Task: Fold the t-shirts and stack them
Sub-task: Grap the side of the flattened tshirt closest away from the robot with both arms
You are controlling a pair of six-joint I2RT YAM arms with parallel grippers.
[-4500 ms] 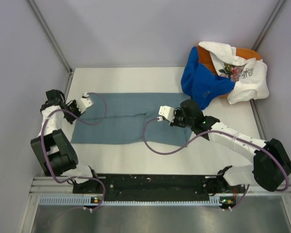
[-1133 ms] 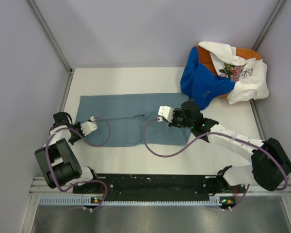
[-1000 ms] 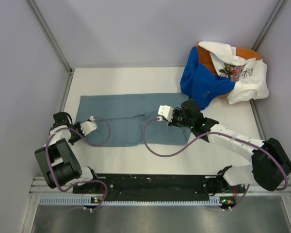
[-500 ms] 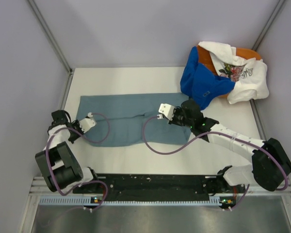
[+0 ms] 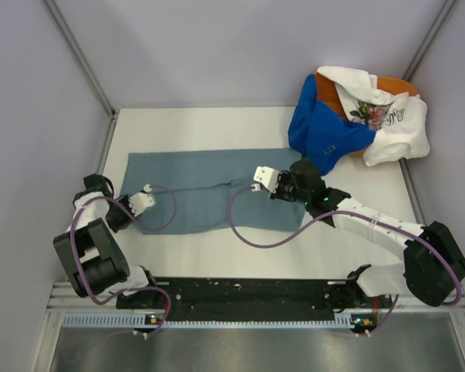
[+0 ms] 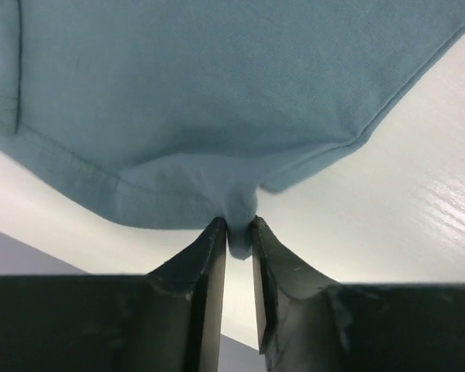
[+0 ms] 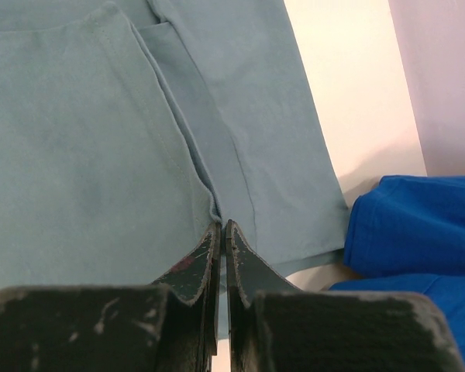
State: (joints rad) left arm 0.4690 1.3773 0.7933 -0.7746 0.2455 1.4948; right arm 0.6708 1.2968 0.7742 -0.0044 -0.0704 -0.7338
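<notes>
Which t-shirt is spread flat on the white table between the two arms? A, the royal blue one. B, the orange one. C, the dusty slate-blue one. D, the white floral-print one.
C: the dusty slate-blue cloth t-shirt lies flat on the white table, pinched by the left fingers and right fingers; the royal blue t-shirt, white floral-print t-shirt and orange t-shirt sit heaped far right.

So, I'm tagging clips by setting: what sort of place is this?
Probably a robotics lab cell: plain grey walls enclose a white table, and the left arm and right arm are mounted on a metal rail.
</notes>
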